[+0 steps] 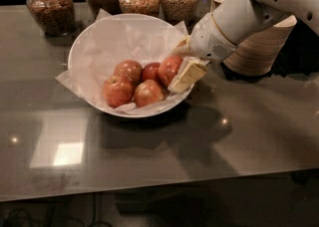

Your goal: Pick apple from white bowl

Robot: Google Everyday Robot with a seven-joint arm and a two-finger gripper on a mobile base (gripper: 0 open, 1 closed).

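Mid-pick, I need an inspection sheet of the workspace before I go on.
Surface: dark glossy table, glare patch at front left.
Job's things: paper-lined white bowl; the apple lies rightmost, beside four other apples.
Clutter: four jars along the back; stack of paper bowls at right, behind the arm.
Grippers: gripper over the bowl's right rim, at the apple.
Cables: dark ones below the table's front edge, at left.
Surroundings: dark, nothing seen.

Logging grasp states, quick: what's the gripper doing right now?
Gripper: at the bowl's right side, against the rightmost apple; closed on it.
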